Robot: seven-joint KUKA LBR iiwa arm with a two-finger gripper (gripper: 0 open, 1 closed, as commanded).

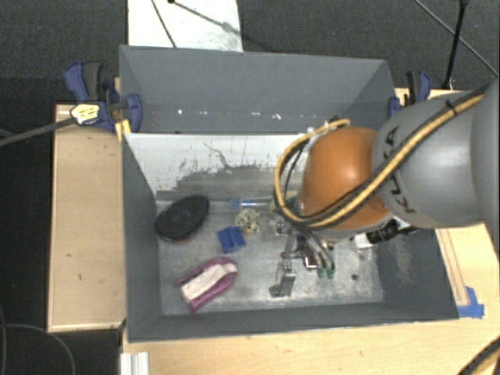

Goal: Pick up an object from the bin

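Note:
My gripper (301,275) hangs low over the bin floor right of centre, below the orange wrist cover. Its fingers stand open, and I see nothing between them. One fingertip (280,286) points down at the bare floor. A small green thing (327,271) lies by the other finger. A small blue block (231,238) and a pale crumpled bit (250,221) lie just to the left of the gripper. A pink and white soft roll (208,280) lies at the front left.
A black oval thing (181,216) rests at the left by the bin's wall. A thin blue stick (243,204) lies near the back wall. A small white piece (363,241) shows to the right, under the arm. The arm covers the bin's right part.

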